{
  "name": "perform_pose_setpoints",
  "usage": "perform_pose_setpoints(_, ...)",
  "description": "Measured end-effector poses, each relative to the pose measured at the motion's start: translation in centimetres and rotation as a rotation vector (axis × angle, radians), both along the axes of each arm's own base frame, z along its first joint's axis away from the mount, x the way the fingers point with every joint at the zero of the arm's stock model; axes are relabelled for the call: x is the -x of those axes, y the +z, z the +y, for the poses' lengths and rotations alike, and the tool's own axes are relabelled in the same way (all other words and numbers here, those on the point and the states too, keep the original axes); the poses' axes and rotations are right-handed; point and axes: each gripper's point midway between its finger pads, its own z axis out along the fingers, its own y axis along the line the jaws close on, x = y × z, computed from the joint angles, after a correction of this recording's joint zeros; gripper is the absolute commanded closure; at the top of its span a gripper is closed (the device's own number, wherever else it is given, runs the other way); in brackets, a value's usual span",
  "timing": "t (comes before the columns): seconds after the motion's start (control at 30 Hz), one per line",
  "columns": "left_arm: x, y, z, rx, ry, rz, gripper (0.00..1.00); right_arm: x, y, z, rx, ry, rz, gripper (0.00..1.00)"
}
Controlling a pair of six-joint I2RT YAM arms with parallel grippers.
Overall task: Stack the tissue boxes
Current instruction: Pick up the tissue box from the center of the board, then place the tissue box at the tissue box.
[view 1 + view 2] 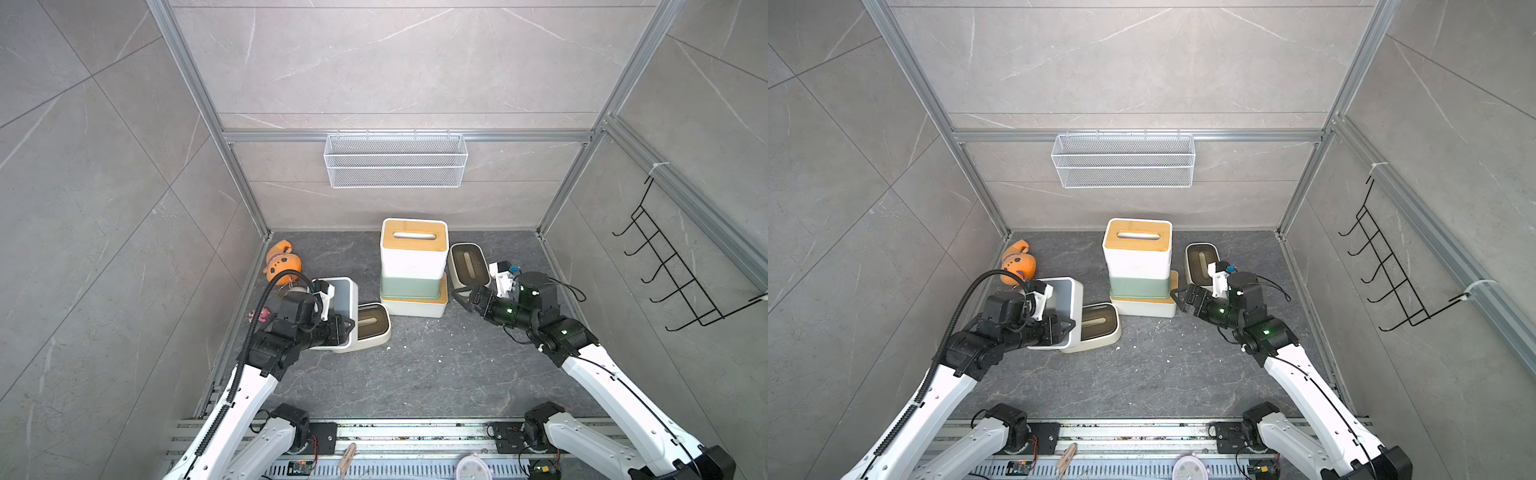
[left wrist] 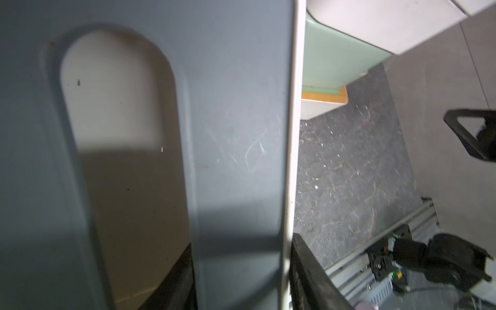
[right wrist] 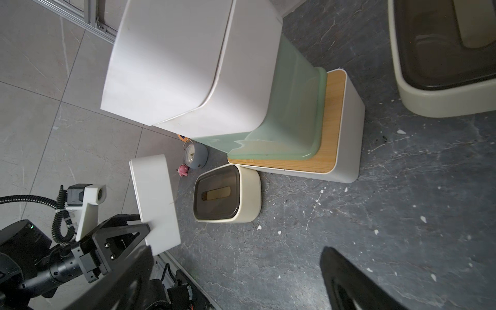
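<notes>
In both top views a stack stands mid-floor: a white box with a bamboo lid at the bottom, a pale green box on it, then two white boxes, the top one's bamboo lid showing. One cream box with a brown lid sits right of the stack, another to its left. My left gripper is shut on the rim of the white box with a grey lid, held tilted beside the left cream box. My right gripper hangs open and empty near the stack's right corner.
An orange plush toy, a small grey clock and a pink figure lie by the left wall. A white wire basket hangs on the back wall, a black hook rack on the right wall.
</notes>
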Motion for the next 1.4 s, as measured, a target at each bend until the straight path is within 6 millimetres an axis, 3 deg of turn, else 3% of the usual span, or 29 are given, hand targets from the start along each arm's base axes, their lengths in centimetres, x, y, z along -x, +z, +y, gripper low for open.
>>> perform_pose_setpoints(0.3,2.8,2.6,-6.2,0.074,-0.374,-0.18,0.76,0.6,2.1,0.6,-0.037,0.047,-0.025,0.0)
perform_pose_setpoints(0.47,5.1,2.7,-9.2,0.074,-0.572,-0.268,0.76,1.4,2.8,1.5,-0.073,0.108,-0.023,0.0)
perform_pose_setpoints(0.7,6.5,2.2,-12.8,0.078,-0.762,-0.343,0.76,2.8,4.6,2.9,-0.115,0.202,-0.043,0.0)
perform_pose_setpoints(1.0,6.4,1.1,-14.7,0.054,-0.847,-0.351,0.77,5.4,5.0,5.7,-0.125,0.326,-0.056,0.0)
perform_pose_setpoints(1.4,6.8,1.3,-15.3,0.047,-0.887,-0.402,0.78,5.5,2.7,6.6,-0.056,0.336,-0.012,0.0)
